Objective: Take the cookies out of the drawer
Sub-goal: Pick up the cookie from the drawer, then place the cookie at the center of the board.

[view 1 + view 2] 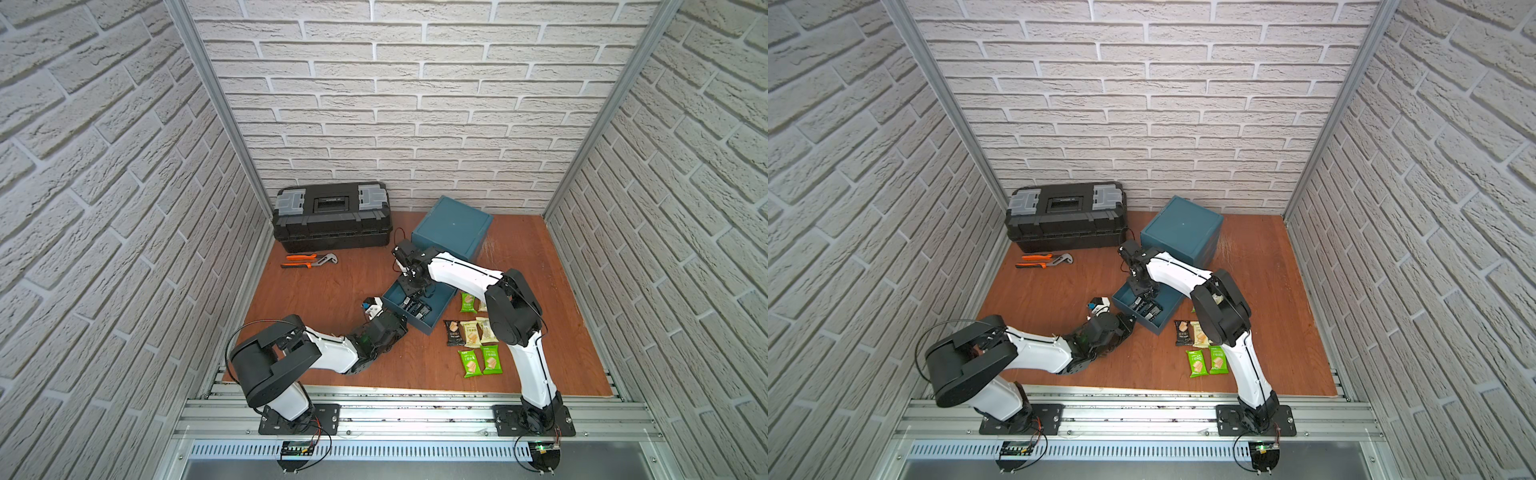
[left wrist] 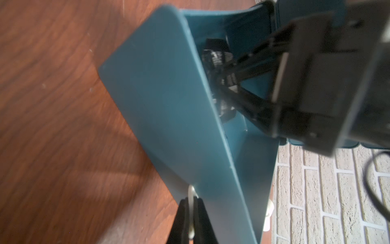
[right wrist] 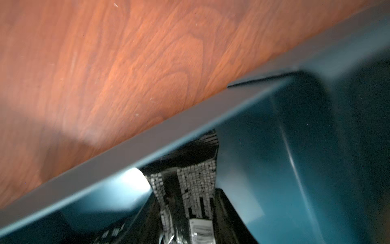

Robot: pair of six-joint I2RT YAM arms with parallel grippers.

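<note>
Starting at the table's (image 1: 328, 299) ten o'clock, we find the black toolbox (image 1: 332, 216) and the orange-handled pliers (image 1: 309, 261) lying clear of the work, so neither arm has to reach round them.

Next comes the left arm (image 1: 328, 353), stretched low toward the drawer (image 1: 445, 308). The left jaws are pinched fully together on the white pull (image 2: 191, 211) at the drawer front. We judge that this grip keeps the drawer drawn out and steady while the other arm digs inside.

The drawer sits near the table's middle, pulled out from the teal cabinet (image 1: 451, 226) at its one o'clock. Black-wrapped cookies (image 3: 190, 190) lie on its floor against the front wall.

The right arm (image 1: 457, 270) bends down from above into the drawer. The right jaws are down among those black packets, partly open, and most likely have one in their grip.

At the drawer's four o'clock, the cookies already out (image 1: 473, 336) lie side by side on the table: green, cream and one black. We reckon they are dropped there, close by, so that each trip stays short. With packets in the drawer, the job is not finished.
</note>
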